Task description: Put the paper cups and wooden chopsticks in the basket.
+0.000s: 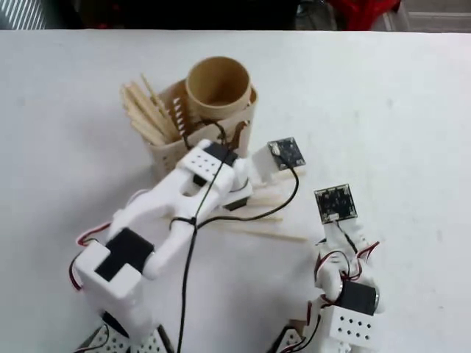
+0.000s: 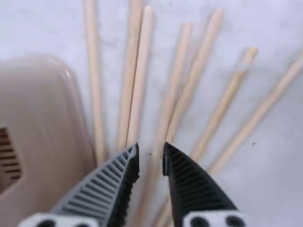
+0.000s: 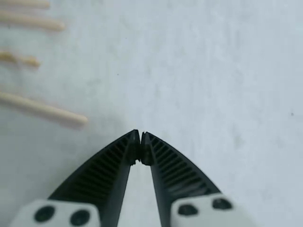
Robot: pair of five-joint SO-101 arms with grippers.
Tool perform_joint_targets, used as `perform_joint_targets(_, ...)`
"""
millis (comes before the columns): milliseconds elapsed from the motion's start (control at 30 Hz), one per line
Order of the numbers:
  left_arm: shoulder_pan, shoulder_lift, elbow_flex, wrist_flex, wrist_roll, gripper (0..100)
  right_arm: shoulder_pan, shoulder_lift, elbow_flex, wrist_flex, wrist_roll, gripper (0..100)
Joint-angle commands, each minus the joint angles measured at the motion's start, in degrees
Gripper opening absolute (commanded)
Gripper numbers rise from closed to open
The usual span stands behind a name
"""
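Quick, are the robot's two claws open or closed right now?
Left gripper: slightly open, right over the loose chopsticks.
Right gripper: closed and empty above the table.

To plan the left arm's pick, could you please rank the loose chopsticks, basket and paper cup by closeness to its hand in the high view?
1. Loose chopsticks, on the table under the left hand.
2. Basket, beside it.
3. Paper cup, at the basket's far end.
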Motion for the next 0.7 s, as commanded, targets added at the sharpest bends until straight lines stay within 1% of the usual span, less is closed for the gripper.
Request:
perform_joint_targets(0,-0.3,-3.1,-0.5,0.6,0.4,16,0.0,-0.5,-0.3,-1.0,0.2,1.8)
perform_joint_targets(100,0.3,-2.3,0.1,0.1,0.0,16,0.0,-0.5,-0.3,-1.0,0.2,1.8)
perform_joint_targets(300,0.6,3.6,-0.8,-4.5,0.0,16,0.0,-0.5,-0.3,-0.9,0.2,1.8)
perform_joint_targets(400,0.4,7.3,-4.1,-3.4,0.1,16,0.0,-0.5,-0.3,-0.9,0.2,1.8)
perform_joint_targets(533,0.4,9.4,-7.9,-0.4,0.1,8,0.0,-0.5,-0.3,-0.9,0.2,1.8)
perform_joint_targets(667,0.4,9.1,-8.4,-0.2,0.1,2,0.0,-0.5,-0.3,-1.1,0.2,1.8)
